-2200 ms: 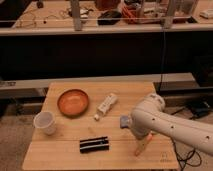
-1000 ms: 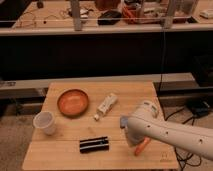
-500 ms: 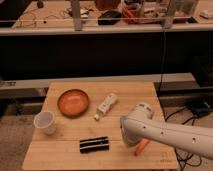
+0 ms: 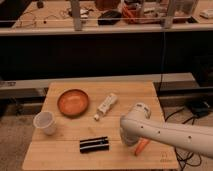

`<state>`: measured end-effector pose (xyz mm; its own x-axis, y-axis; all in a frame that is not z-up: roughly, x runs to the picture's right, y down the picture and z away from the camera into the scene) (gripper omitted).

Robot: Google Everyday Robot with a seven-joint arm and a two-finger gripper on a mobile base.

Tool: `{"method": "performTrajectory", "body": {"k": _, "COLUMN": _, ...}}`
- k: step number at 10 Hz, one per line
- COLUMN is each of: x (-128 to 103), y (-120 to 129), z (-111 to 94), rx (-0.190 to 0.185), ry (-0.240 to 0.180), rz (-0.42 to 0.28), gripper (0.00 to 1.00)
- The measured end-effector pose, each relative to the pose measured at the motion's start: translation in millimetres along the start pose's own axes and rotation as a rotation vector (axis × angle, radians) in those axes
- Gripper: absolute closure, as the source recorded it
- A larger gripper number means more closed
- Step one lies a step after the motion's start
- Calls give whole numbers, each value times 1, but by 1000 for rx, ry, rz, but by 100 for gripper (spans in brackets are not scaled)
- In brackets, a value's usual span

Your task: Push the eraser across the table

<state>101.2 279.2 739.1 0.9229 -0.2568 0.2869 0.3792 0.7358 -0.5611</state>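
**Desk:** What has changed since the earlier frame?

**Photographer:** The white arm [image 4: 165, 134] has come down lower over the table [image 4: 52, 156]. Its rounded bend now sits slightly closer to the black striped block than it did two seconds ago. The eraser itself has not shifted. It lies flat near the front edge, just beside the gripper [image 4: 131, 142] on the side facing the cup, and the two are not visibly touching.

**Desk:** And the gripper?

**Photographer:** It is low at the tabletop beneath the arm's bend, largely masked by the casing, with its fingers clenched together. Whether they hold anything cannot be told. A carrot [image 4: 141, 147] pokes out tilted on the gripper's other side, right against it.

**Desk:** What surrounds it?

**Photographer:** Beyond the gripper, toward the table's far edge, lies a white oblong block [image 4: 107, 104] with a small white piece [image 4: 96, 117] at its near end. Past the eraser stand an orange-brown bowl [image 4: 73, 102] and a white cup [image 4: 44, 122], both well apart from the gripper. Nothing lies between the gripper and the eraser.
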Motion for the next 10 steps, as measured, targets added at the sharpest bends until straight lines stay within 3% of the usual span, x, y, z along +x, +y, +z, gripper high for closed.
{"method": "performTrajectory", "body": {"k": 5, "x": -13, "y": -13, "z": 10, "rx": -11, "ry": 2, "rz": -8, "gripper": 99}}
{"method": "performTrajectory", "body": {"k": 10, "x": -47, "y": -36, "z": 20, "rx": -20, "ry": 5, "rz": -37, "gripper": 99}}
